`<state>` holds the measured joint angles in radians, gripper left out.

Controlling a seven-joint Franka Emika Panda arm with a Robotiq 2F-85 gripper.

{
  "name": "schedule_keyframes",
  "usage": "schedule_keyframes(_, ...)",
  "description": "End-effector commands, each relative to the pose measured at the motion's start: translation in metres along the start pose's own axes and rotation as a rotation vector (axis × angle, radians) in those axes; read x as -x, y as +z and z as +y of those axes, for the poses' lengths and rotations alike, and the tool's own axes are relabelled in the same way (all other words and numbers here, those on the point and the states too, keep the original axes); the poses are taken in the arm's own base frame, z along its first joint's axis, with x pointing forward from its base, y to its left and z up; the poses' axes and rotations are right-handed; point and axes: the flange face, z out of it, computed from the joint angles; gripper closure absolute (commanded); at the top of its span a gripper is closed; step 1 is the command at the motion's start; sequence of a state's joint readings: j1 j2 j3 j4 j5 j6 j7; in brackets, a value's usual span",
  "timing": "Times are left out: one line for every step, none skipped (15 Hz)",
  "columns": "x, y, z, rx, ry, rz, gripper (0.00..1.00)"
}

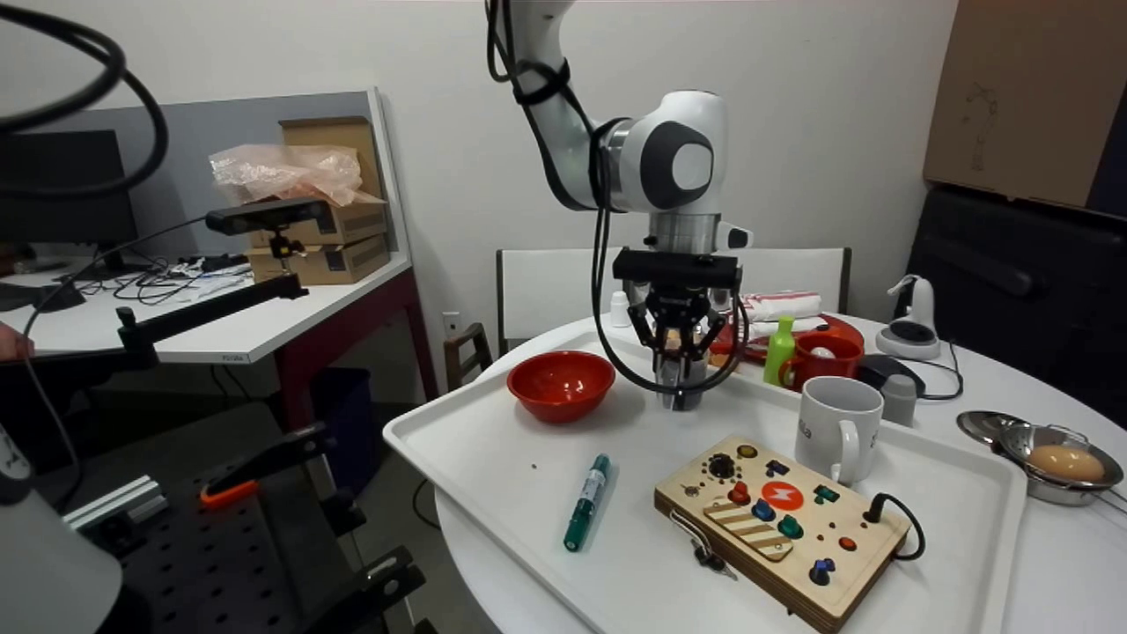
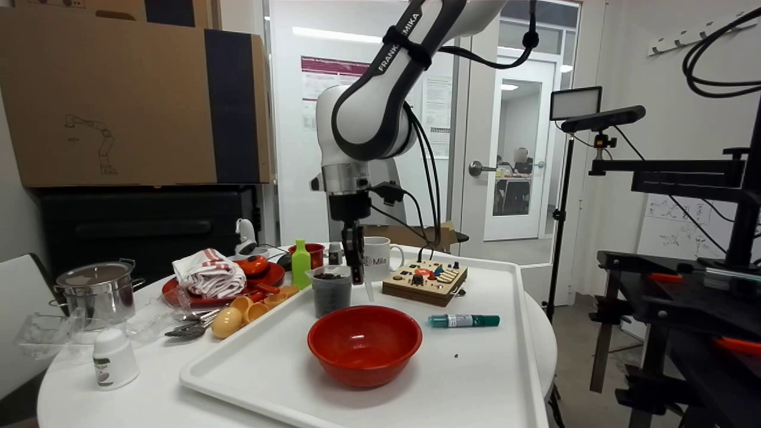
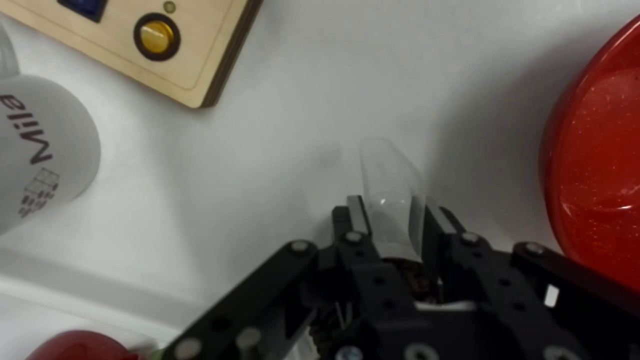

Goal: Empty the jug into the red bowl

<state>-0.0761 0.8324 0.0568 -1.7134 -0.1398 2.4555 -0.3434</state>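
"If you've got the wrist view up, what's the end effector [image 3: 397, 215] doing?"

"Clamped. I've got the fingers [image 3: 341, 222] pressed in on the clear handle [image 3: 389, 160] of the jug [image 2: 331, 294], one each side."

"Jug itself?"

"Upright, right beside the end effector. In an exterior view I see a translucent wall and dark contents. Can't tell if its base touches the tray [image 1: 511, 493] or sits just clear."

"And the red bowl [image 2: 364, 371]?"

"Upright on the tray in both exterior views. Near the jug, gap between them."

"What else is on the tray?"

"White mug [image 1: 819, 427] lettered Mila, upright, just beside a wooden box [image 1: 806, 550] with coloured knobs. Black cable [image 1: 911, 524] plugged into the box. Green marker [image 1: 585, 506] lying flat near the red bowl. Dark speck [image 2: 456, 356] near the marker."

"Off the tray?"

"White counter [image 2: 131, 410] under it. Just past the rim I have a green bottle [image 2: 301, 267], a red mug [image 1: 819, 370] and a grey shaker [image 1: 900, 405]. Farther along, a folded towel [image 2: 211, 273] with red stripes on a red dish [image 2: 275, 276], tan egg-shaped pieces [image 2: 227, 324] near it. White container [image 2: 114, 359] stands toward the counter's edge."
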Motion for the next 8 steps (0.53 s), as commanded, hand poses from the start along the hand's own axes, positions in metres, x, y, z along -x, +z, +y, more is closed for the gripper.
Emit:
schedule_keyframes(-0.008, -0.001, 0.002, -0.015, -0.024, -0.004, 0.93)
schedule_keyframes(-0.008, -0.006, 0.001, -0.02, -0.035, 0.008, 0.93)
schedule_keyframes(-0.009, -0.01, -0.001, -0.021, -0.047, 0.017, 0.93)
schedule_keyframes(-0.01, -0.017, -0.004, -0.02, -0.059, 0.029, 0.93)
schedule_keyframes(-0.011, -0.023, -0.006, -0.02, -0.071, 0.04, 0.93)
schedule_keyframes(-0.012, -0.03, -0.009, -0.016, -0.091, 0.051, 0.93)
schedule_keyframes(-0.013, -0.038, -0.013, -0.014, -0.111, 0.057, 0.93)
schedule_keyframes(-0.012, -0.048, -0.017, -0.009, -0.134, 0.065, 0.93)
